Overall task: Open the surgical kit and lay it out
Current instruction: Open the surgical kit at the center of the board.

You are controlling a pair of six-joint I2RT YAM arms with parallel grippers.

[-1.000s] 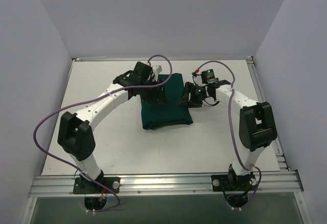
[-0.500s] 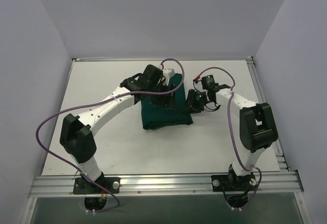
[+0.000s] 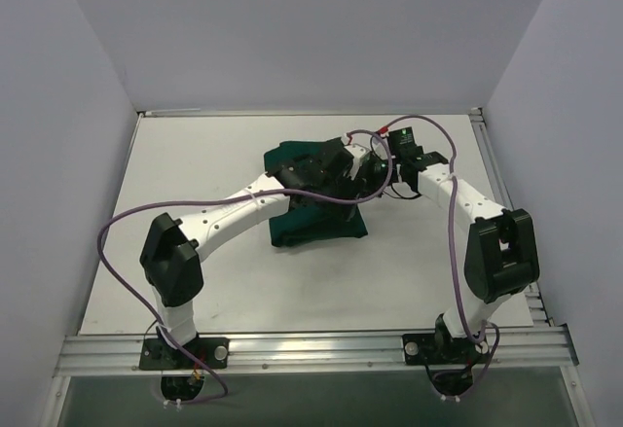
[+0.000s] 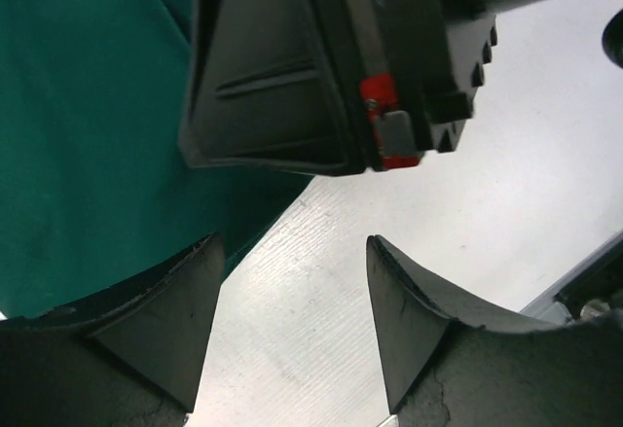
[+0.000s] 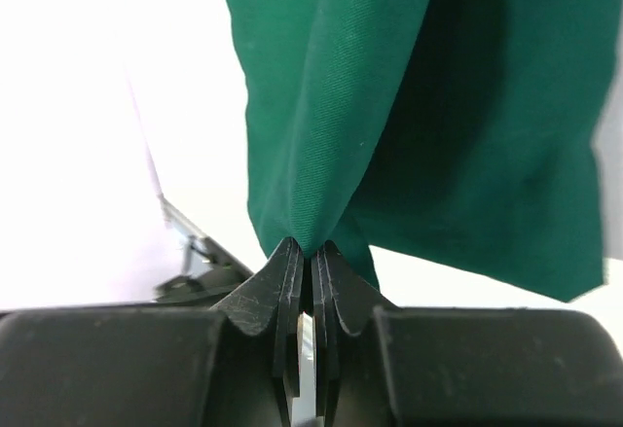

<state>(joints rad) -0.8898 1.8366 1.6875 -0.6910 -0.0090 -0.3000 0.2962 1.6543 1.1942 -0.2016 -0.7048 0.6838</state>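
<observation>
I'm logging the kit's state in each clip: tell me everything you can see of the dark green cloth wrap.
The dark green cloth wrap is matte woven fabric, folded into a roughly square bundle on the white table, near the centre. Its contents are hidden. The right gripper, shut, pinches a fold at its edge, drawing the cloth into a creased peak. The left gripper hangs open at the cloth's edge, and no contact shows.

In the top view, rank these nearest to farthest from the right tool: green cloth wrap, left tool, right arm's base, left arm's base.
1. green cloth wrap: pinched in the right tool, mid-table.
2. left tool: open, close beside, at the wrap's right edge.
3. right arm's base: near edge, right.
4. left arm's base: near edge, left.
</observation>
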